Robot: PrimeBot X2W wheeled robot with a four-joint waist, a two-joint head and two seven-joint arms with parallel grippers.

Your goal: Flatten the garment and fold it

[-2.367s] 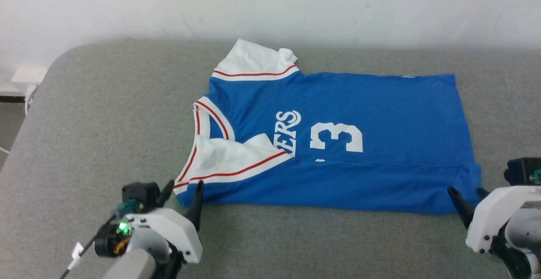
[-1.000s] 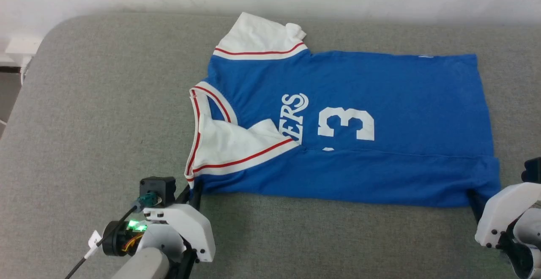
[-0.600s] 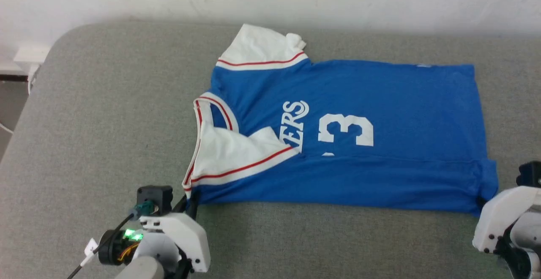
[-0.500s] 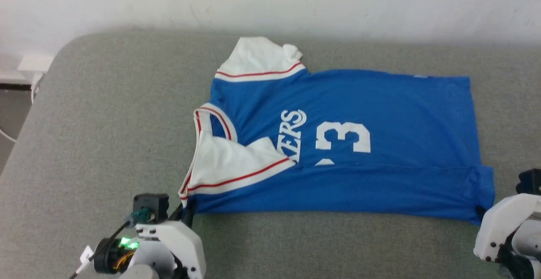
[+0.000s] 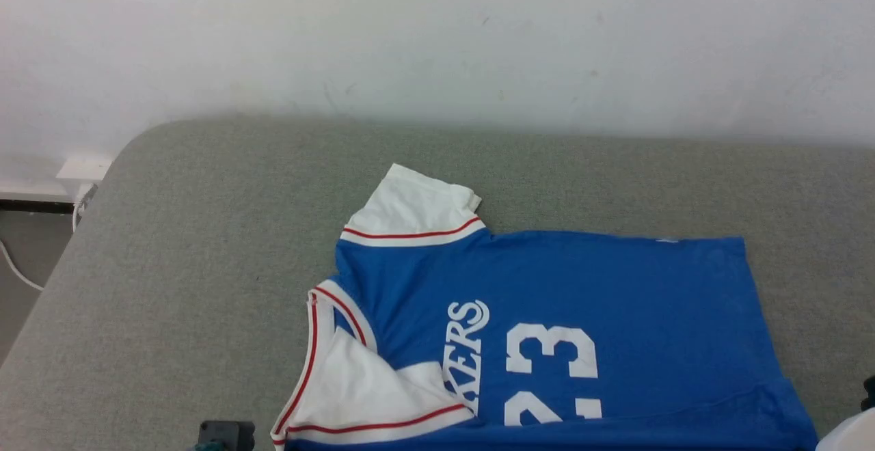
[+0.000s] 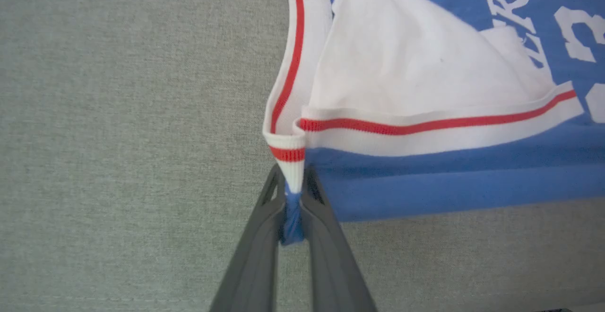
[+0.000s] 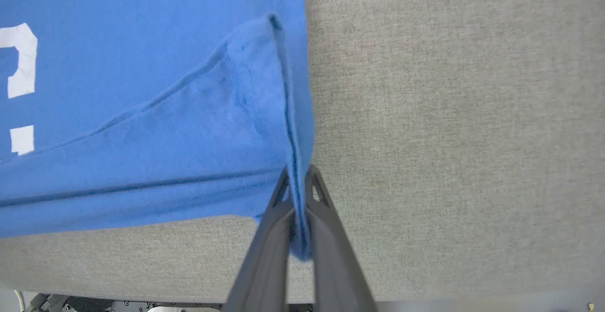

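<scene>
Lying flat on grey surface, shirt has near long edge folded in once. L hand clenched on collar-end corner, R hand clenched on hem corner. Far side & crosswise folds prob. left.

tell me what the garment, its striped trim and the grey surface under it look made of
Garment: soft matte knit, probably cotton jersey; it creases and drapes limply.
Striped trim: ribbed knit, fine vertical ridges show.
Grey surface: woven upholstery-like fabric, heathered matte texture; padding beneath is only a guess.
</scene>
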